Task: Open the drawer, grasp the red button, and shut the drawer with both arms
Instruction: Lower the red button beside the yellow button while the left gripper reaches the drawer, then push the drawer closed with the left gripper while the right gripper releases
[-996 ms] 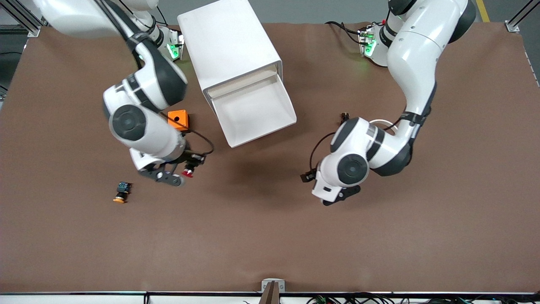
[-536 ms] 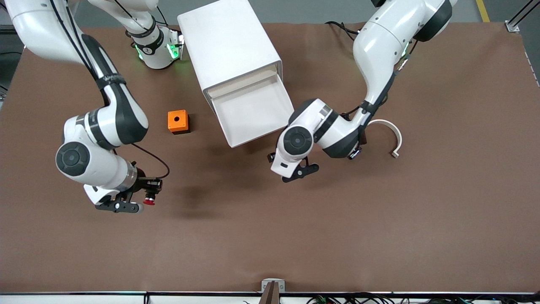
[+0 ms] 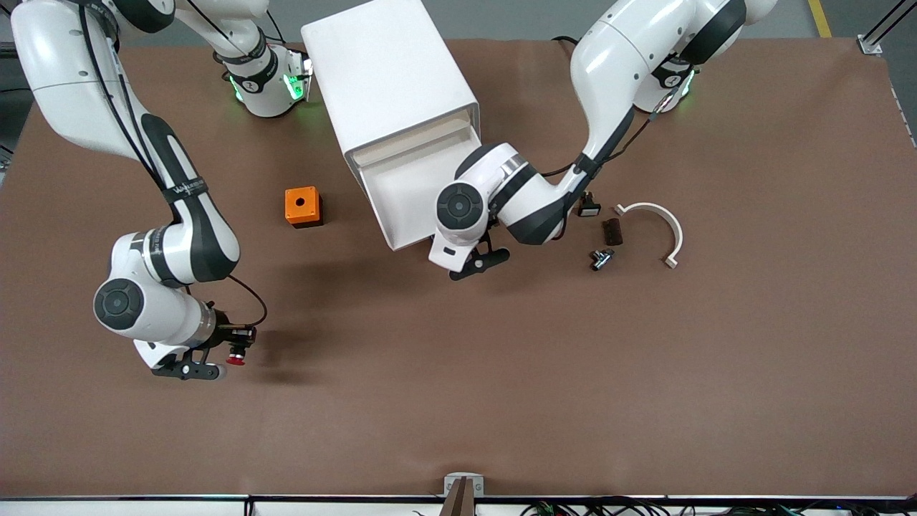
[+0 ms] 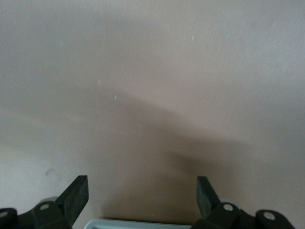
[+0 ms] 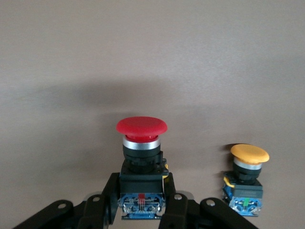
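Observation:
The white cabinet (image 3: 387, 72) has its lowest drawer (image 3: 408, 193) pulled out, and the tray is empty. My right gripper (image 3: 222, 356) is shut on the red-capped button (image 3: 235, 356) and holds it above the table toward the right arm's end. In the right wrist view the fingers (image 5: 172, 191) clamp the black body of the red button (image 5: 141, 128), cap pointing away. My left gripper (image 3: 478, 261) is open and empty, low over the table just in front of the drawer's front. In the left wrist view its fingers (image 4: 76, 196) stand wide apart over bare table.
The yellow-capped button (image 5: 245, 177) lies on its side on the table beside my right gripper, hidden in the front view. An orange cube (image 3: 302, 206) lies beside the drawer. A white curved piece (image 3: 655, 222) and small dark parts (image 3: 611, 231) lie toward the left arm's end.
My right gripper has carried the red button away from the orange cube, toward the front camera and the right arm's end. My left arm has swung in to the drawer's front.

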Controlling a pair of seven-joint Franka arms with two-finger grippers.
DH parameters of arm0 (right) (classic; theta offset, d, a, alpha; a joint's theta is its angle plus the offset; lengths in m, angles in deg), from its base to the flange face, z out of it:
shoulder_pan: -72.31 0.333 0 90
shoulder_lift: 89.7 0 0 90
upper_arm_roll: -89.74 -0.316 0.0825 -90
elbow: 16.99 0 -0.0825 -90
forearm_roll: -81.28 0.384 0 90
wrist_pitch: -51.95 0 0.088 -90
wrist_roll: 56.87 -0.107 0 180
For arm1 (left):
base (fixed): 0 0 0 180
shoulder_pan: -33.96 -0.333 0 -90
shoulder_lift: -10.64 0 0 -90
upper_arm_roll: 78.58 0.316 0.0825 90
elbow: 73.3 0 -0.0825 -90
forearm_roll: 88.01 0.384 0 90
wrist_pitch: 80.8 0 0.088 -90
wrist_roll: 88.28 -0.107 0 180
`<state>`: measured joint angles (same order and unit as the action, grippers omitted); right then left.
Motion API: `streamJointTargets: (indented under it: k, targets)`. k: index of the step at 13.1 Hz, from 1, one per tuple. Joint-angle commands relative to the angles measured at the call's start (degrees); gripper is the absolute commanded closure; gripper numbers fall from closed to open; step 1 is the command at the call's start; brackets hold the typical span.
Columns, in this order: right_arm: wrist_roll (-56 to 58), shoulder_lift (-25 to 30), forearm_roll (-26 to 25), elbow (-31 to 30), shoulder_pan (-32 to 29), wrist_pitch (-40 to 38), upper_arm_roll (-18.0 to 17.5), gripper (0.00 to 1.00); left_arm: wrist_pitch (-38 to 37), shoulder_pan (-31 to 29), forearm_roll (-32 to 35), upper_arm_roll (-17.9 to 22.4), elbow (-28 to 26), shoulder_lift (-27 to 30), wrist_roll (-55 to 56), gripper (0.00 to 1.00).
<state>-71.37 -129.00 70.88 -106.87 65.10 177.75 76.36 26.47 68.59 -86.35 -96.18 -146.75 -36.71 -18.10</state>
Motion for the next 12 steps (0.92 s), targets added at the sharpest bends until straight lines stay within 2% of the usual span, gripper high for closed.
streamJointTargets:
  k: [1, 5, 7, 8, 11, 12]
  targets:
    - [0.44, 0.37, -0.68, -2.92, -1.23, 2.86, 0.02, 0.89, -2.77, 2.63, 0.53, -0.51, -0.82, 1.29, 3.81, 0.00]
    - [0.44, -0.06, -0.68, -7.76, -2.55, 8.57, 0.11, 0.87, -2.86, 5.19, 0.18, -3.48, -0.99, 1.21, 11.18, 0.00]
    - [0.44, -0.24, -0.59, -7.77, -2.90, 8.58, 0.11, 0.75, -2.86, 6.33, 0.27, -4.81, -1.08, 1.29, 14.98, 0.00]
    - [0.36, -0.50, -0.50, -7.77, -2.99, 8.58, 0.11, 0.63, -2.86, 7.03, 0.18, -5.08, -1.08, 1.21, 15.16, 0.00]
    - [0.27, -0.16, -0.42, -7.33, -2.99, 8.32, 0.11, 0.09, -2.95, 8.62, 0.27, -5.08, -1.35, 1.20, 15.07, 0.00]
    - [0.27, 0.02, -0.33, -7.15, -2.99, 8.14, 0.02, 0.00, -2.95, 8.62, 0.35, -5.08, -1.35, 1.21, 15.07, 0.00]
